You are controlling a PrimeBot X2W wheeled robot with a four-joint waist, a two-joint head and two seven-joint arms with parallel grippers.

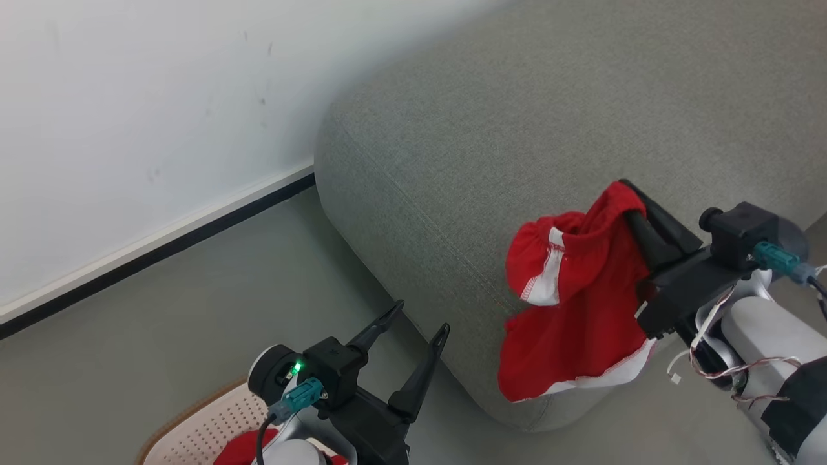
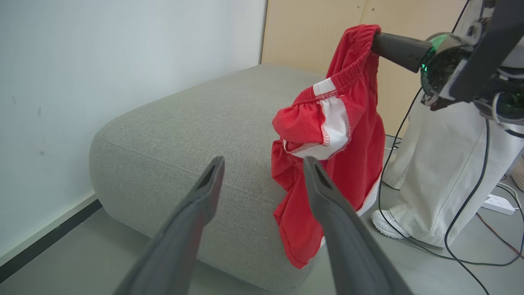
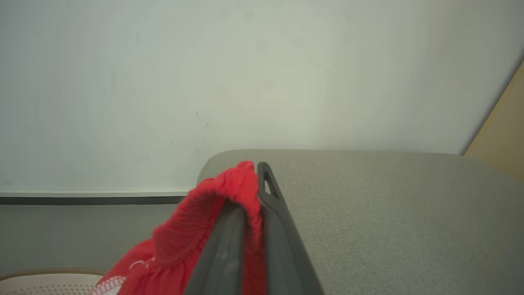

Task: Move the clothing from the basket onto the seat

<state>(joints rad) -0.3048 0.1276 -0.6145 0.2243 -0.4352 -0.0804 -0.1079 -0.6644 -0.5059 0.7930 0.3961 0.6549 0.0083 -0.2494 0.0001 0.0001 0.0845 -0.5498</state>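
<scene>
Right tool [image 1: 636, 197] is clamped tight on the waistband of the red shorts [image 1: 568, 310]. The shorts hang long axis straight down at the seat [image 1: 517, 116]'s near corner, hem dangling beside its side face, not on top. The seat top lies ahead of the tool, and the right arm is nearer. Left tool [image 1: 422, 316] has fingers apart, empty, above the basket [image 1: 213, 420], which holds more red clothing [image 1: 236, 452]. Likely needed: carry forward over the cushion before letting go.

We found the seat [image 1: 517, 116] open from above. The wall [image 1: 129, 97] closed its left side; a person's legs [image 2: 442, 164] stood beside its near corner.
</scene>
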